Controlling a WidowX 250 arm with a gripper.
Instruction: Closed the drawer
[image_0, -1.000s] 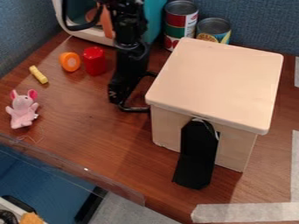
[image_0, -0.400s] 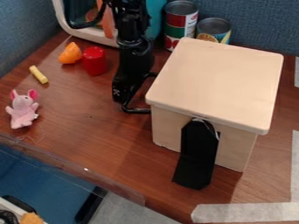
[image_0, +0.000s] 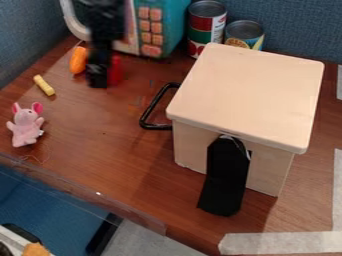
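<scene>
The black gripper (image_0: 97, 75) hangs at the upper left, in front of the red cup-like piece, apart from the wooden box (image_0: 247, 95). On the box's left side a black handle (image_0: 153, 107) sticks out close to the wall. The drawer front itself is hidden behind the box's top, so how far it sits in cannot be made out. A black strap-like piece (image_0: 226, 177) hangs on the box's near side.
Left on the table (image_0: 120, 150) are an orange piece (image_0: 78, 60), a red piece (image_0: 116, 70), a yellow stick (image_0: 44, 85) and a pink plush (image_0: 26, 125). Behind stand a toy microwave (image_0: 160, 25) and two cans (image_0: 206, 27). Tape (image_0: 280, 243) marks the front right.
The gripper has moved away from the black handle, up and to the left in the view. Box and handle look unmoved. The orange piece has turned.
</scene>
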